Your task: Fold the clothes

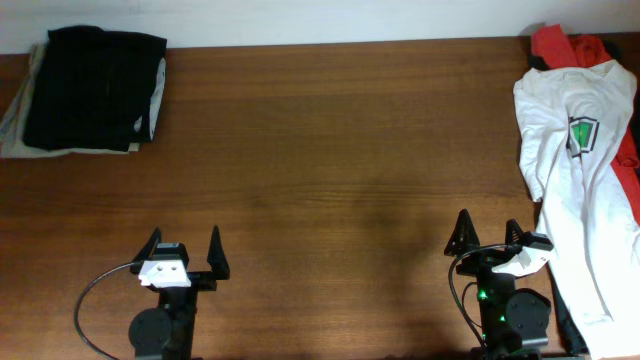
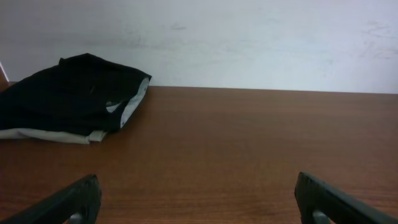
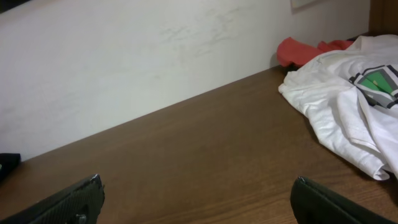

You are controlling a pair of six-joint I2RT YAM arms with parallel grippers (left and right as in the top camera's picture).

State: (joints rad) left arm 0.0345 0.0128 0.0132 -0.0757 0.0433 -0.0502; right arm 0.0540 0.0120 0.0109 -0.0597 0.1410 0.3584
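A crumpled white T-shirt [image 1: 580, 170] with a green print lies unfolded along the table's right edge, over a red garment [image 1: 565, 45]; both also show in the right wrist view, white [image 3: 348, 106] and red [image 3: 298, 50]. A folded stack with a black garment [image 1: 95, 88] on top sits at the back left, and also shows in the left wrist view [image 2: 68, 96]. My left gripper [image 1: 184, 243] is open and empty near the front left. My right gripper [image 1: 487, 232] is open and empty at the front right, just left of the white shirt.
The brown wooden table [image 1: 330, 170] spans the view, with a white wall [image 2: 249, 37] behind its far edge. A light garment [image 1: 15, 110] lies under the black one in the stack. A black cable [image 1: 95, 290] loops by the left arm's base.
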